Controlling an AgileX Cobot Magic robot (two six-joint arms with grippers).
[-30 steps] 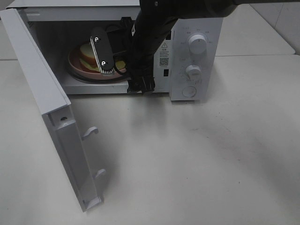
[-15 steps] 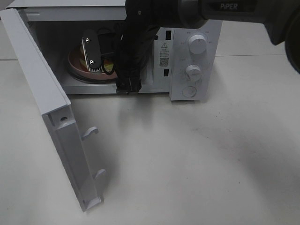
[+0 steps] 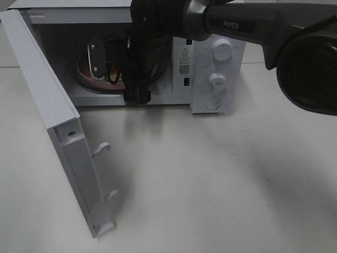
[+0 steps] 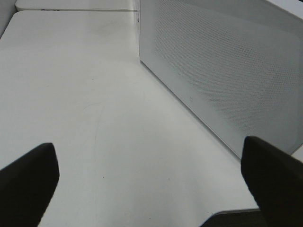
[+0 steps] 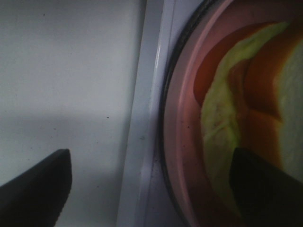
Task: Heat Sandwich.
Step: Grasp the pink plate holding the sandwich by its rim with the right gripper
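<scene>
The wide, pale grey desk (image 3: 221,184) carries a boxy white microwave oven (image 3: 216,58) with two round dials on its front panel. Its white hinged door (image 3: 58,132) stands swung fully open toward the left of the high view, its two latch hooks facing the desk.

The black right arm (image 3: 247,23) reaches across from the right of the high view into the oven's mouth. Its right end effector (image 5: 151,184) sits low at the oven's front sill, with its two dark fingers spread well apart: one shows over the desk outside the sill, the other over the food, and nothing is clamped between them.

Inside the cavity lies a round pink plate (image 5: 177,142), and on it rests the sandwich (image 5: 255,94), showing pale yellow-green and orange-red filling layers beside white bread. In the high view the arm hides most of it.

The left end effector (image 4: 151,184) hangs over bare desk beside the microwave's open grey door, fingers wide apart and holding nothing.
</scene>
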